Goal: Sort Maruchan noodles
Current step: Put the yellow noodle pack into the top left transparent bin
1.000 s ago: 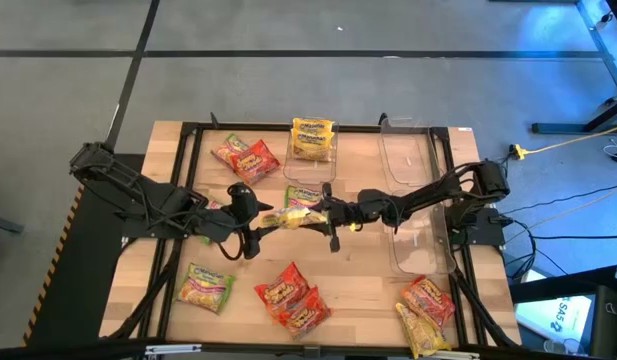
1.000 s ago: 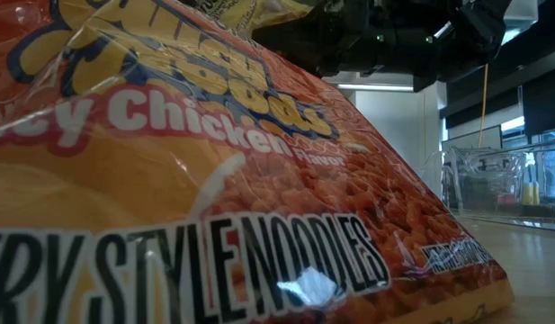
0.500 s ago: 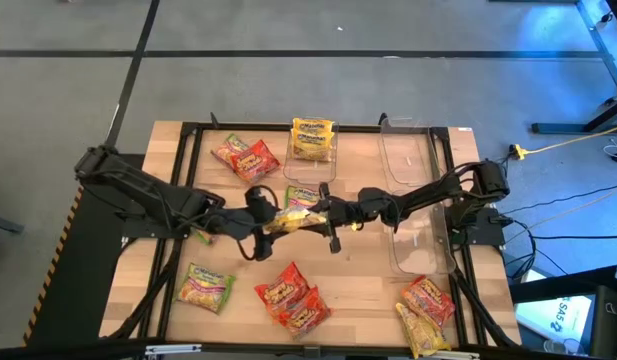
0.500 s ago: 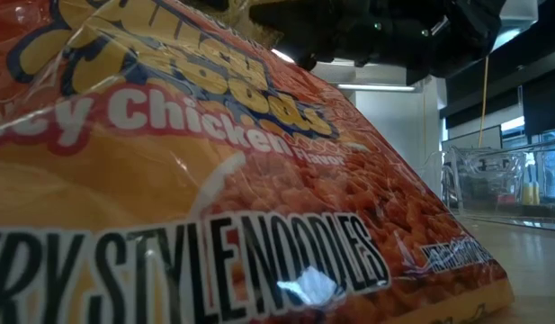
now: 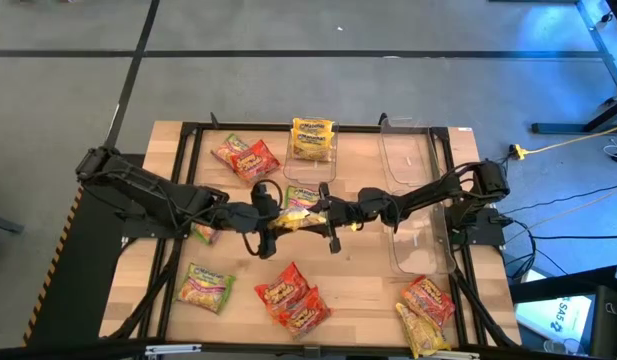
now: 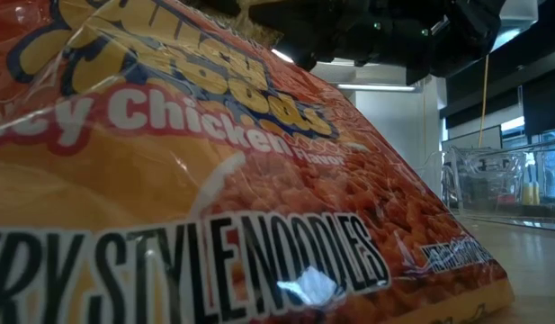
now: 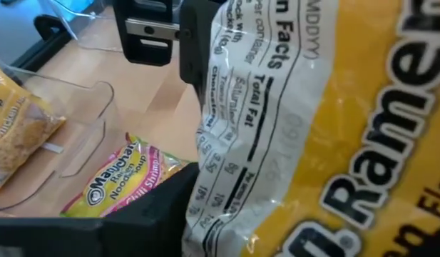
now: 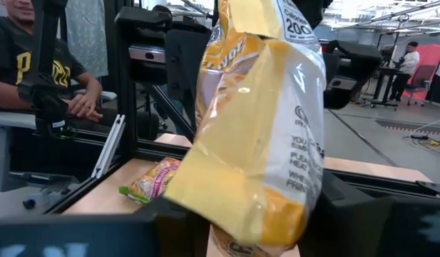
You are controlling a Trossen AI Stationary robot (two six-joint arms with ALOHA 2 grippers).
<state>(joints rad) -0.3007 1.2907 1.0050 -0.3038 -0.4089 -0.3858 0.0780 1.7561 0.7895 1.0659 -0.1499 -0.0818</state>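
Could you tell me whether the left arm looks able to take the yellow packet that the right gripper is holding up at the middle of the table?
Probably yes: the left gripper is already at the yellow packet, opposite the right gripper, with nothing between them.

Both arms reach toward the middle of the wooden table (image 5: 368, 290). The left gripper (image 5: 269, 215) and the right gripper (image 5: 323, 213) meet at a yellow packet (image 5: 296, 217), each at one end of it. Just beyond lies a green packet (image 5: 302, 194). Far off, a yellow packet sits in a clear bin (image 5: 313, 140), with a red packet and a green-and-pink one to its left. Two empty bins (image 5: 416, 200) stand right. Near the front lie another green packet (image 5: 206, 286), red packets (image 5: 291, 295) and more at the right corner (image 5: 426, 310).
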